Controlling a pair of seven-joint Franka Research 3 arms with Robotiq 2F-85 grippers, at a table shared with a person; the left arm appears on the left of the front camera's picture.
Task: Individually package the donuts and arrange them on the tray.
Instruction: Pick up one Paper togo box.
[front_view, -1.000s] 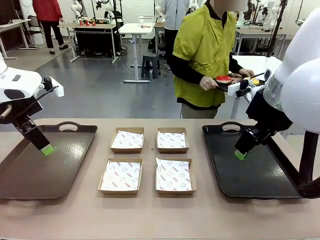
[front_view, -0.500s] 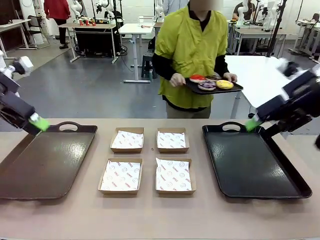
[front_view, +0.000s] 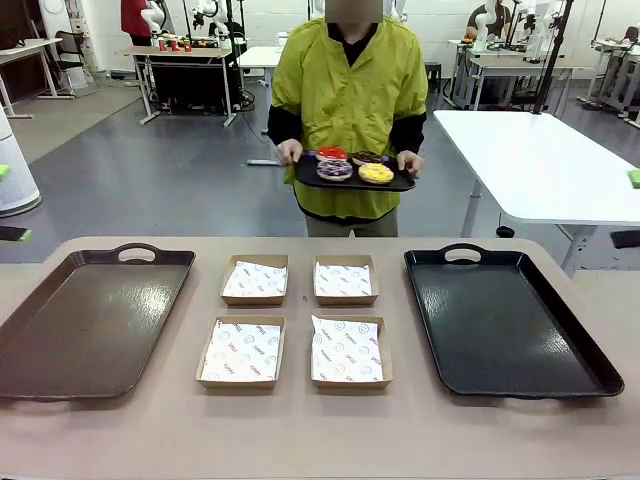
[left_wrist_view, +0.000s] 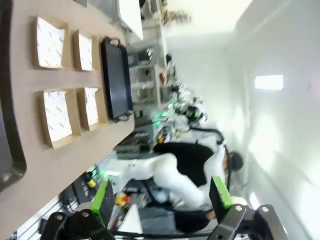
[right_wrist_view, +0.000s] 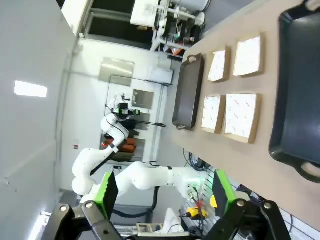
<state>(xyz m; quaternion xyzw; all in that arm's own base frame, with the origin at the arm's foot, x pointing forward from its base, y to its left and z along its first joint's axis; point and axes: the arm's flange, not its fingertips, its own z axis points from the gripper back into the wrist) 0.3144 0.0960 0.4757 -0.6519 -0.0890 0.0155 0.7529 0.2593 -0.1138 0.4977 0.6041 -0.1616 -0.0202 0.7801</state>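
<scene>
Far side, beyond the tabletop (front_view: 320, 430): four donuts on a small black serving tray (front_view: 350, 186), carried by a person (front_view: 350, 90) standing back from the edge. Red donut (front_view: 332, 153) and chocolate donut (front_view: 368, 158) at the rear, purple donut (front_view: 334, 170) and yellow donut (front_view: 376, 174) nearer, all packed close. None on the tabletop yet, none boxed.

Left hand (left_wrist_view: 161, 192): spread wide, nothing between the green pads, tipped up toward the room. Right hand (right_wrist_view: 165, 192): likewise wide apart and empty, held high above the tabletop.

Risks, as judged:
- Soft rings with glossy icing: dents or smears from too hard a pinch, a drop from too light a one.
- Tight spacing on the serving tray: little room for a finger between neighbours, so a likely nudge to the next donut.
- Serving tray held in the air, not set down: risk of tipping it with a bump.
- Loose paper liners (front_view: 349, 350): apt to ruck or lift under a lowered donut.

Around: four open cardboard boxes (front_view: 240, 383), two by two, mid-tabletop, between a brown tray (front_view: 80, 330) on the robot's left and a black tray (front_view: 510, 320) on its right. Cannot tell which tray is meant for the finished packs. Boxes directly in the line of any reach toward the person.
</scene>
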